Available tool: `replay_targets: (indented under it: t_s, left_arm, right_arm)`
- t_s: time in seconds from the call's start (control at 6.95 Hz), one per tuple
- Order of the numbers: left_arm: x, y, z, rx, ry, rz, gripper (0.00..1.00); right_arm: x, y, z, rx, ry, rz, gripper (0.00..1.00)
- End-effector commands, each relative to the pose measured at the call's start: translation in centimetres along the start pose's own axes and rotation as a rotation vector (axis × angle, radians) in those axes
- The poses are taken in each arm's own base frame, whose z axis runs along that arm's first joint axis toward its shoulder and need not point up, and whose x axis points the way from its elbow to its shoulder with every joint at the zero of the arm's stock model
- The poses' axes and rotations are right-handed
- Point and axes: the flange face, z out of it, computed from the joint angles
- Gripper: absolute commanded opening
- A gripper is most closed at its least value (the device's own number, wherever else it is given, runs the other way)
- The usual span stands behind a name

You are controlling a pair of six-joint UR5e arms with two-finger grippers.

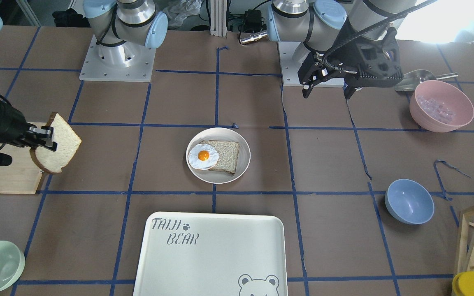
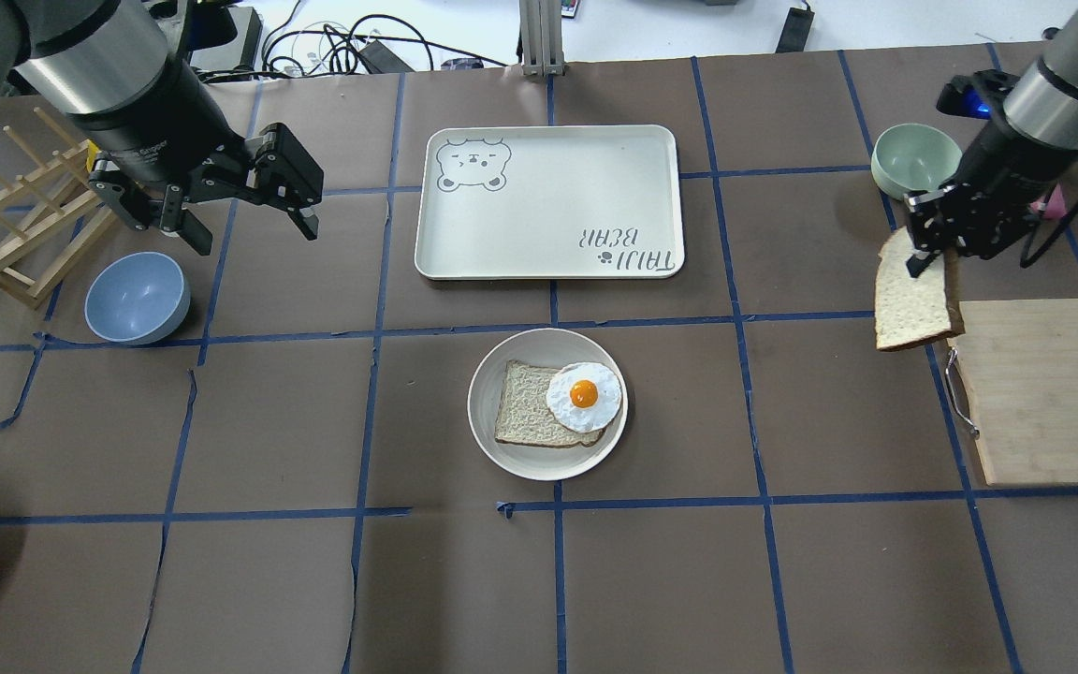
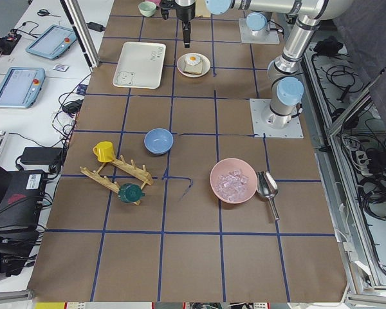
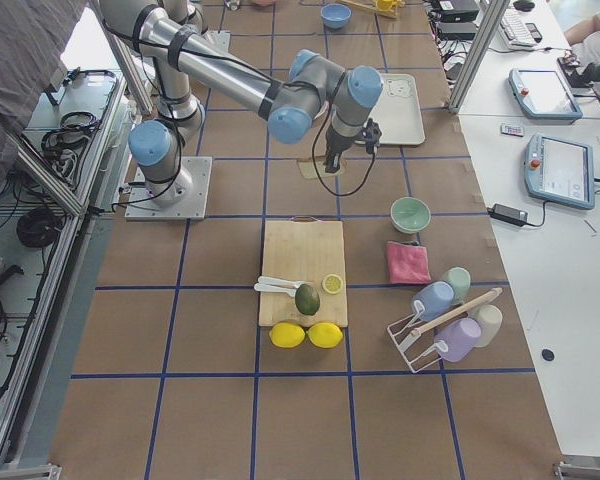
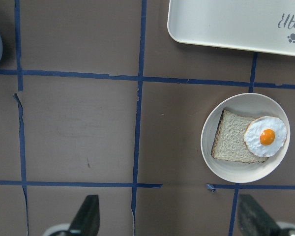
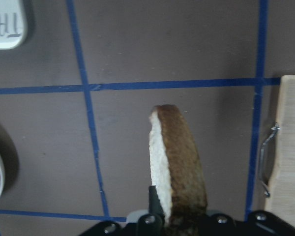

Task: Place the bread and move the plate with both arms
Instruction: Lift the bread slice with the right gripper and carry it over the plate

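Observation:
My right gripper (image 2: 927,257) is shut on the bread (image 2: 911,304), a pale slice with a dark brown crust. It holds the slice on edge above the table, just off the cutting board's corner. The slice also shows in the front view (image 1: 58,146) and in the right wrist view (image 6: 179,157). The cream plate (image 2: 481,417) sits mid-table and carries a squarer slice (image 2: 525,412) topped with a fried egg (image 2: 584,395). My left gripper (image 2: 254,234) is open and empty, high above the table's far left. The plate (image 5: 236,173) shows above its right-hand finger in the left wrist view.
The white "TAIJI BEAR" tray (image 2: 548,201) lies beyond the plate. A wooden cutting board (image 2: 1044,393) with a lemon slice is at the right. A blue bowl (image 2: 137,298) and a wooden rack (image 2: 15,225) are at the left. A green bowl (image 2: 916,159) is behind my right gripper.

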Motion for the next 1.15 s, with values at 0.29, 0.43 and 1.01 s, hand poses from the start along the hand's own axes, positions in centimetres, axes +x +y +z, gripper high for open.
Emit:
replay_targets:
  t_s: [0.29,0.43,1.01]
  left_arm:
    - [0.0,0.0,0.0,0.0,0.0,0.0,1.0]
    - [0.0,0.0,0.0,0.0,0.0,0.0,1.0]
    - [0.0,0.0,0.0,0.0,0.0,0.0,1.0]
  right_arm:
    - [-23.5,5.5,6.8,0.072,-0.189,-0.021,0.0]
    - [-26.2,7.0,10.5,0.157,-0.206,-0.09,0.0]
    - [-26.5,8.9,18.7,0.225,-0.378,-0.083,0.0]
